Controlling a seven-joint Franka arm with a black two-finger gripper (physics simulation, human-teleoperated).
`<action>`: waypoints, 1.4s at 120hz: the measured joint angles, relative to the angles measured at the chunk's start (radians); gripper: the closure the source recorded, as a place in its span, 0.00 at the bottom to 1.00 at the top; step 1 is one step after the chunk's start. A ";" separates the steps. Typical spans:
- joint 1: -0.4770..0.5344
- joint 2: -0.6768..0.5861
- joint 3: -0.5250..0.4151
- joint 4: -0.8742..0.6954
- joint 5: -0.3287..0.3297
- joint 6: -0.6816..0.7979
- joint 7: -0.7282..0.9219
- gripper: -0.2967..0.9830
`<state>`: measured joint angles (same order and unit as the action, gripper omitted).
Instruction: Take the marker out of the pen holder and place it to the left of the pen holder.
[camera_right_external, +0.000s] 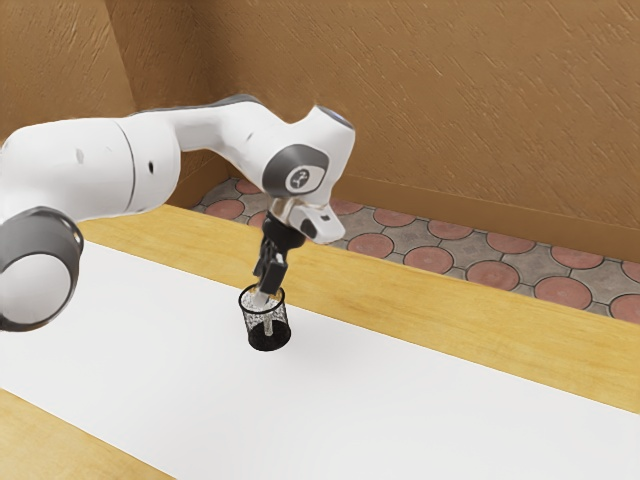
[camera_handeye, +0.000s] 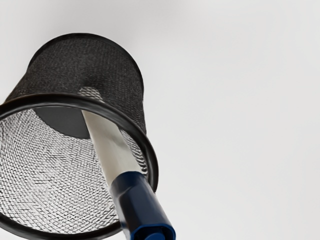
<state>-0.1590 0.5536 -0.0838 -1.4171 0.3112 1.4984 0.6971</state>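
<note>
Just above the black wire-mesh cylindrical pen holder (camera_handeye: 90, 60), black two-finger gripper (camera_right_external: 266, 287) points down; grasping or released, cannot tell. White-barrelled marker with blue end (camera_handeye: 137, 200) leans inside the holder, blue end past its rim, near the gripper. Beneath the holder, white flat surface (camera_right_external: 420, 400); beyond, yellow wood (camera_right_external: 440, 310).

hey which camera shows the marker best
The wrist view: the marker is large there, its blue end and pale barrel both plain, with the barrel running down into the holder. In the exterior view it's small and pale, its lower part seen through the mesh.
</note>
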 joint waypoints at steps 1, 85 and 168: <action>0.001 0.003 0.000 0.001 -0.002 0.000 0.001 0.23; 0.033 0.092 0.092 0.090 -0.173 0.165 -0.007 0.59; 0.071 -0.181 0.092 0.074 -0.043 -0.105 -0.070 0.84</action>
<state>-0.0875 0.3728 0.0081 -1.3431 0.2678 1.3939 0.6273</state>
